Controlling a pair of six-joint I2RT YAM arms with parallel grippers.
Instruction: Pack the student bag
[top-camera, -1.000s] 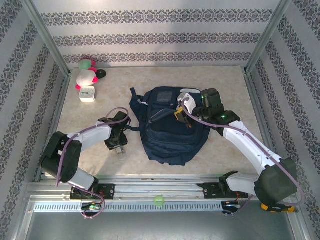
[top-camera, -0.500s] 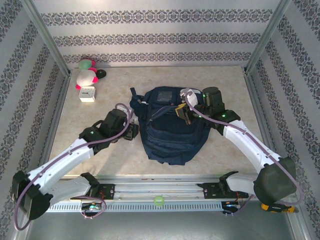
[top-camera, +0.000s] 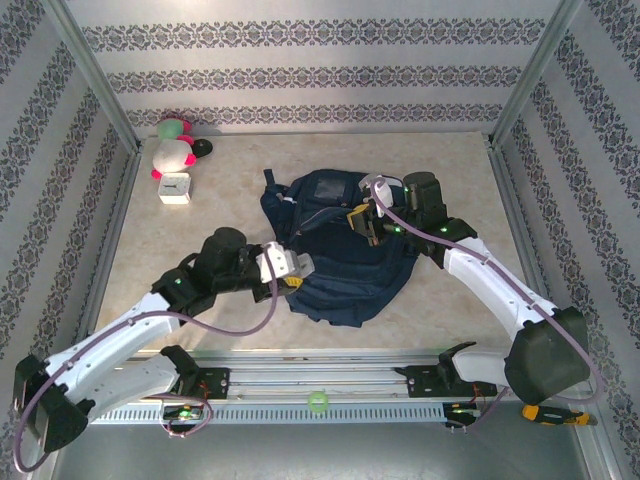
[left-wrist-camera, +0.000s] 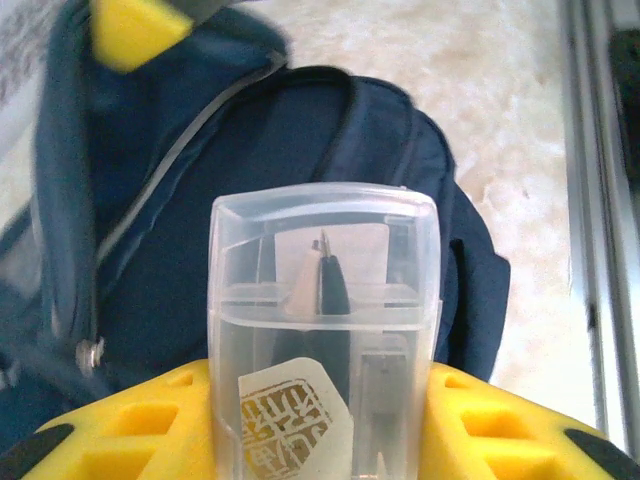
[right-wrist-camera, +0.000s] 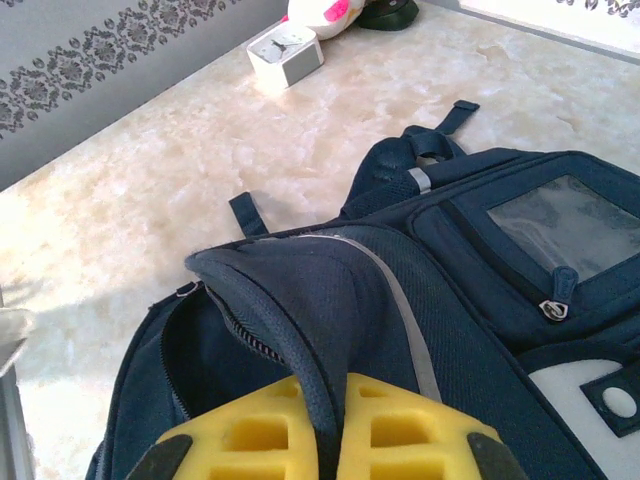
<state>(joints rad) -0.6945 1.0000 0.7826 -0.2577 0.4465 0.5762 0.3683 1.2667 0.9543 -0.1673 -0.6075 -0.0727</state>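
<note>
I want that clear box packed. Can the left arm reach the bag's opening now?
Probably yes: the right gripper pinches the student bag's flap up, its opening gapes, and the left gripper with the clear box is beside it.

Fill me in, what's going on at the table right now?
The right gripper is shut on the raised edge of the student bag, pinching the fabric beside the zip so the main compartment gapes. The left gripper holds a clear plastic case between its yellow pads, at the bag's left side. The case is not yet inside the bag.
</note>
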